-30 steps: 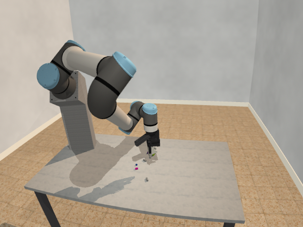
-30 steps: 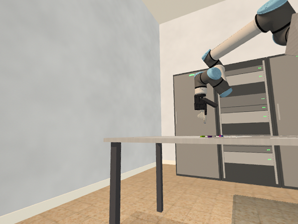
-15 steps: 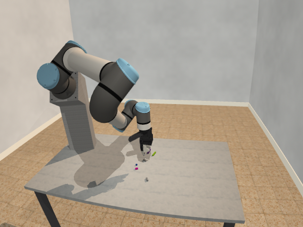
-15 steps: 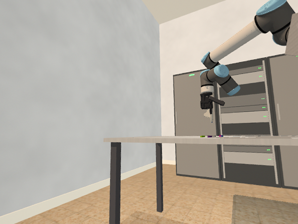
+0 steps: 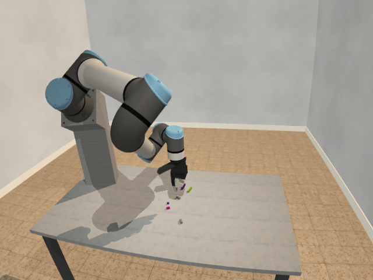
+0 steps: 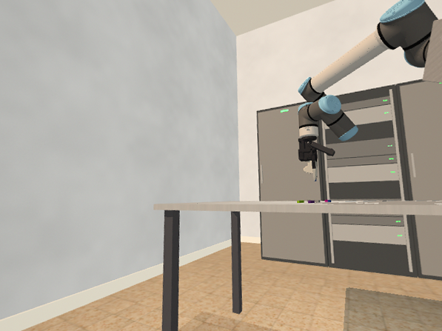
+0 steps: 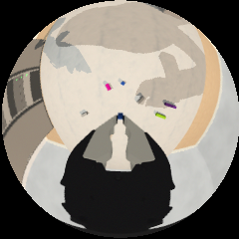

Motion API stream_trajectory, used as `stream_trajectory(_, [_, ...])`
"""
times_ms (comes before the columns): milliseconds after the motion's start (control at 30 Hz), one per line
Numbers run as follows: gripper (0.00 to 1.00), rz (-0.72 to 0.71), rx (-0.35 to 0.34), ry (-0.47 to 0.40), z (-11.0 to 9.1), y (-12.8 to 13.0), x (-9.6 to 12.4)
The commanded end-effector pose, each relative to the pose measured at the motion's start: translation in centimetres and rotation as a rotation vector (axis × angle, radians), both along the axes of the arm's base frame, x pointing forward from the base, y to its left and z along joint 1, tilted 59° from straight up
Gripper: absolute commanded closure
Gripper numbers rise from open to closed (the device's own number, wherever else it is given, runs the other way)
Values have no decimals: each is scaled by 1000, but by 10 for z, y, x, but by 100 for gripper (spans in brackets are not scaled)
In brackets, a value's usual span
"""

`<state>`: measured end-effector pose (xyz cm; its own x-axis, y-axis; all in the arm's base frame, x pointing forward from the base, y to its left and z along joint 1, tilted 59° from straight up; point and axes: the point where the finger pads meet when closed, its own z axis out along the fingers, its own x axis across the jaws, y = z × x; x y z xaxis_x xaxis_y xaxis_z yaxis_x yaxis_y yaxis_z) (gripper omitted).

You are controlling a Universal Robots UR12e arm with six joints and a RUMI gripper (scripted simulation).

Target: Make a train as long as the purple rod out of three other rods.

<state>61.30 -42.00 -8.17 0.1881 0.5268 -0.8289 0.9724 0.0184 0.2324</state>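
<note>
My gripper (image 5: 175, 189) hangs a little above the table and is shut on a small blue rod (image 7: 119, 117), seen at the fingertips in the wrist view. The purple rod (image 5: 183, 186) lies just behind the fingers, with the lime rod (image 5: 189, 189) to its right. A grey rod (image 5: 178, 197) lies just below the gripper. A second blue rod (image 5: 167, 203) and the magenta rod (image 5: 167, 207) lie a little to the front left. Another grey rod (image 5: 180, 221) lies alone nearer the front. In the wrist view I see the purple rod (image 7: 169, 105), the lime rod (image 7: 159, 115) and the magenta rod (image 7: 108, 86).
The robot's pedestal (image 5: 93, 144) stands at the table's back left corner. Grey cabinets (image 6: 359, 179) stand behind the table in the exterior view. The rods on the table are loose and apart from each other.
</note>
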Motion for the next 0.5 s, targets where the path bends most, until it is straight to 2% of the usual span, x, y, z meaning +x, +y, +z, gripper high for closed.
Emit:
stream_trajectory(0, [100,0,0,-2,-2,-3,1])
stream_trajectory(300, [100,0,0,-2,-14,-22,4])
stream_trajectory(467, [100,0,0,-2,-26,-41,7])
